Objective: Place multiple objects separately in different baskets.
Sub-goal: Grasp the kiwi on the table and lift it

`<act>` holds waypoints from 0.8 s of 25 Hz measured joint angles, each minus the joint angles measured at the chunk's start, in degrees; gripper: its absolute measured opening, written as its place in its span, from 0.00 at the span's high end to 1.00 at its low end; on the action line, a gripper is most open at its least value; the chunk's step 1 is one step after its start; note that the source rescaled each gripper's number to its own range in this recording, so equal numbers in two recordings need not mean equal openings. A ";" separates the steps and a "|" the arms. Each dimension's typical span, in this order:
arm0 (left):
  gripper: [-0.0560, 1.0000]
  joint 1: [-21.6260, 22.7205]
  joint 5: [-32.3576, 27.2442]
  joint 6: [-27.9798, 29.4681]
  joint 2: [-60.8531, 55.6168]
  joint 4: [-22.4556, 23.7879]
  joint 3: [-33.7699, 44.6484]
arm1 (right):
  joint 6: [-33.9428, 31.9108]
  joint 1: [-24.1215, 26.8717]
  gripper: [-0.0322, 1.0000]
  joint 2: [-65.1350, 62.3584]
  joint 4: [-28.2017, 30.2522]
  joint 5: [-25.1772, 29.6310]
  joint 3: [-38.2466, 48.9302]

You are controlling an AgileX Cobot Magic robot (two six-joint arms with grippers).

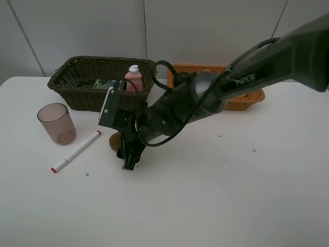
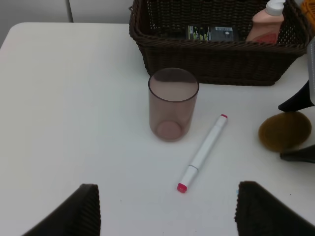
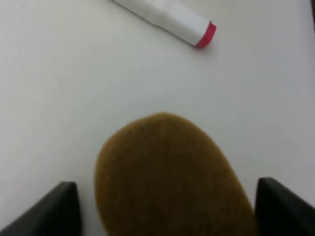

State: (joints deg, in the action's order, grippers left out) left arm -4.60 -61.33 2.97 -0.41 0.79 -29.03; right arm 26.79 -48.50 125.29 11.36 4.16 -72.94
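**Brown kiwi between R jaws, no grip yet**

Brown kiwi (image 1: 113, 141) lies on the white table (image 1: 216, 195), left of centre in the overhead view. R gripper (image 1: 125, 156) is down over it, one finger each side. In the R wrist view a strip of table shows between one finger and the skin, so the jaws are partly apart and hold nothing.

White marker (image 1: 76, 151) w/ red tips lies just left of the kiwi, apart from it. Mauve cup (image 1: 56, 123) stands upright further left. Dark basket (image 1: 77, 95) at upper left holds a pink bottle (image 1: 133, 80), upright, and a dark printed package (image 1: 105, 83), lying flat. Orange basket (image 1: 249, 98) is at upper right, partly behind the R arm.

L gripper (image 2: 167, 189): jaws wide, nothing between them.
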 joint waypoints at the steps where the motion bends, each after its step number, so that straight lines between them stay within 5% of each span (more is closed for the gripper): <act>1: 0.24 0.00 0.00 0.00 0.00 0.00 0.00 | 0.00 0.00 0.52 0.00 -0.15 0.00 0.00; 20: 0.24 0.00 0.00 0.00 0.00 0.00 0.00 | 0.00 0.00 0.52 -2.35 -0.15 1.60 0.00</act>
State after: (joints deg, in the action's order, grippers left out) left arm -4.60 -61.33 2.97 -0.41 0.79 -29.03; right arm 26.79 -48.50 122.95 11.21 5.76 -72.94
